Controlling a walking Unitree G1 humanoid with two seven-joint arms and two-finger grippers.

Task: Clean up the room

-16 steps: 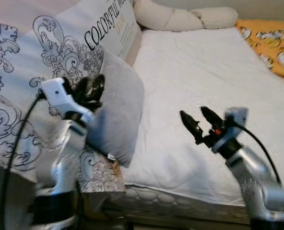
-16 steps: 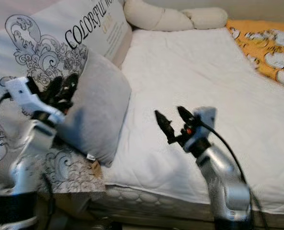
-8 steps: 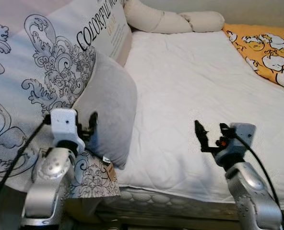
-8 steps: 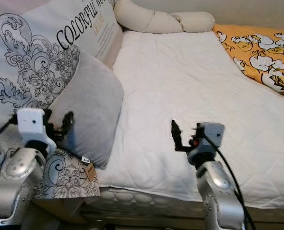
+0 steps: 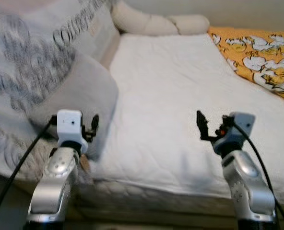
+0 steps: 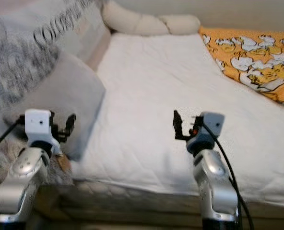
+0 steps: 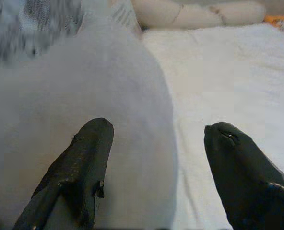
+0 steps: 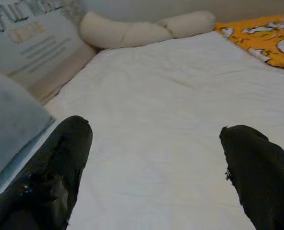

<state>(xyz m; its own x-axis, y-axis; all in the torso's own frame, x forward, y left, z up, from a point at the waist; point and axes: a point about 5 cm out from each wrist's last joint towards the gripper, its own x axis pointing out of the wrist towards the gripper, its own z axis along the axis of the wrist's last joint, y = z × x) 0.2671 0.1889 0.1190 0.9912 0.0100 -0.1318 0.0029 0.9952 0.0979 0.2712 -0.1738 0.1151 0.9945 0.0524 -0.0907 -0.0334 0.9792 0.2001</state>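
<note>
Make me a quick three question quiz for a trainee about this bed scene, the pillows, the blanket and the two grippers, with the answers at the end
1. True or false: the left gripper is clamped on the grey pillow.
2. Which item lies on the robot's right side of the white mattress? A) the orange patterned blanket B) the printed cushion C) the cream bolster
3. Fill in: the right gripper hovers over the ____ with its fingers apart.

Key:
1. False. Its fingers are open, spread in front of the pillow, gripping nothing.
2. A. The printed cushion is on the left and the bolster lies at the far end.
3. White mattress.
</note>
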